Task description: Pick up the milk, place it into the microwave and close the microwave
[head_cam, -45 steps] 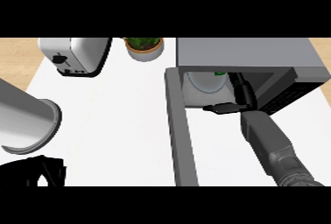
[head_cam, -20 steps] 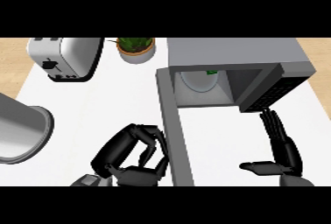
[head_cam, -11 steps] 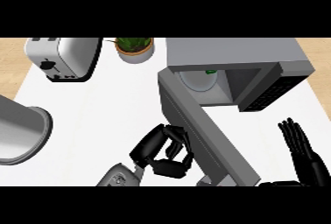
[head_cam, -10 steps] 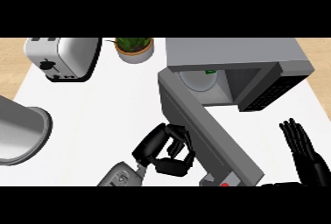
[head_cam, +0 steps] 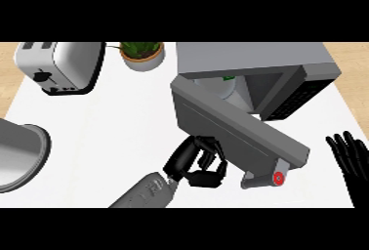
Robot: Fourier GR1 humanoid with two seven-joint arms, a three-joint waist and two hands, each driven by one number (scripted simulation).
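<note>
- Two hands show, and only one is working: the left hand (head_cam: 193,166) sits against the outer face of the microwave door (head_cam: 238,134), its fingers curled and holding nothing, knuckles set on the panel so the forearm can shove it.
- The door stands part way round, angled across the front of the microwave (head_cam: 252,58); I judge the closing step is in hand and not yet done, since a gap is open on the right of the cavity.
- The milk (head_cam: 229,88) is already inside, a pale carton with a touch of green showing just behind the door's upper edge, so the placing step looks finished.
- The right hand (head_cam: 351,155) rests near the right edge, fingers straight and spread, upright, well apart from the door; it appears to be kept out of the door's path.
- The door's handle end with its red round mark (head_cam: 277,179) points toward the robot, so the push needs to carry it back toward the cavity.
- A toaster (head_cam: 61,66), a potted plant (head_cam: 142,52) and a metal pot (head_cam: 18,156) stand well apart from the door's swing.
</note>
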